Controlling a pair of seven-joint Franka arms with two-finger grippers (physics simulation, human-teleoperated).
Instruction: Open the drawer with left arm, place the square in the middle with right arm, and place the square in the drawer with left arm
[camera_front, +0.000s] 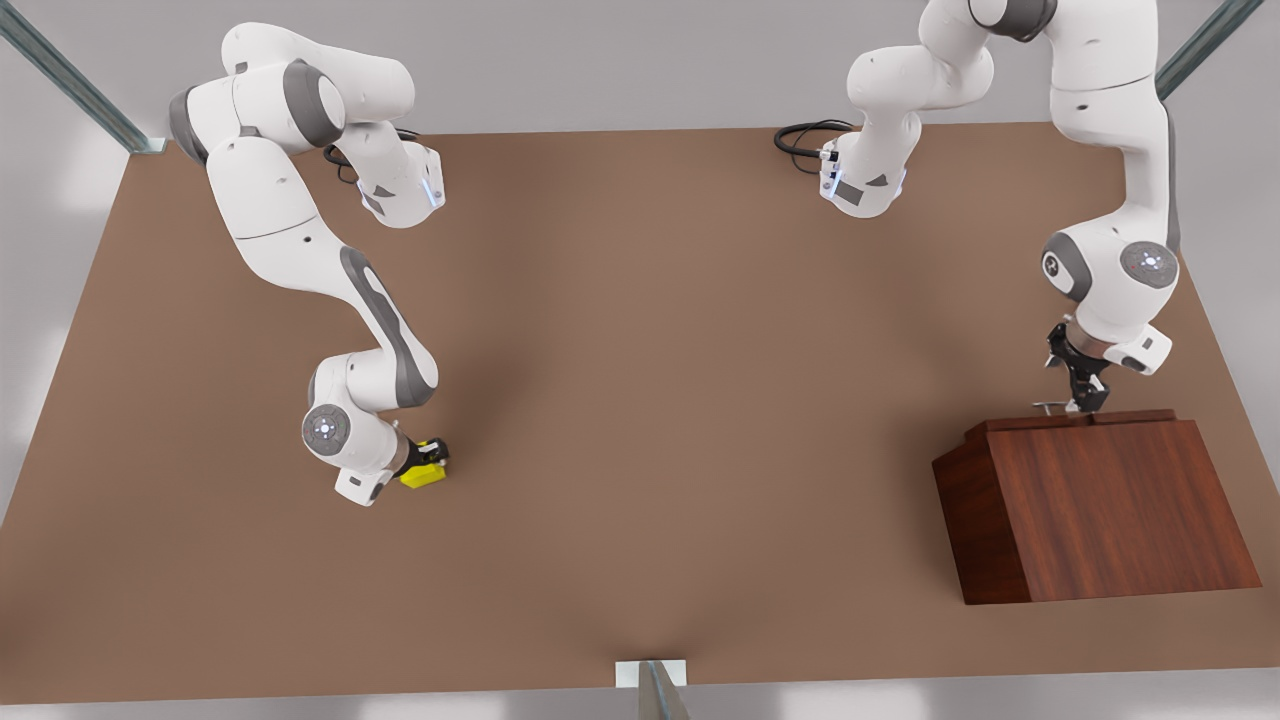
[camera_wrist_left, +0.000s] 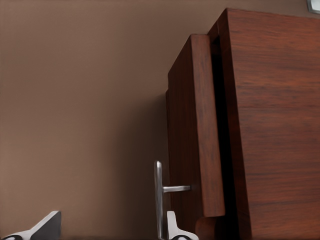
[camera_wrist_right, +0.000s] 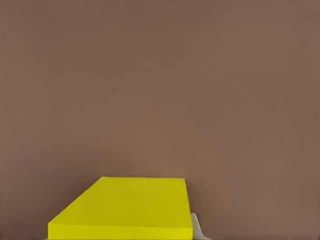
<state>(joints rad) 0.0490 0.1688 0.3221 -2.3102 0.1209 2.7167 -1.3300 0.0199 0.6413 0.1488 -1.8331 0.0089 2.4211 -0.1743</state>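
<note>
Your right end effector (camera_front: 432, 462) sits left of the table's (camera_front: 640, 420) centre, pinching the square (camera_front: 422, 476) just above the surface. Your left end effector (camera_front: 1078, 400) is at the drawer (camera_wrist_left: 197, 130) handle (camera_wrist_left: 159, 200) by the right edge, fingers (camera_wrist_left: 172, 227) spread around the bar; drawer barely out of the cabinet (camera_front: 1100, 520)

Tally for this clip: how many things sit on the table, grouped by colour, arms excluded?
Yellow: 1, the square, at the right end effector.
Reddish-brown wood: 1, the cabinet with its drawer, left end effector at the handle.
Total: 2
</note>
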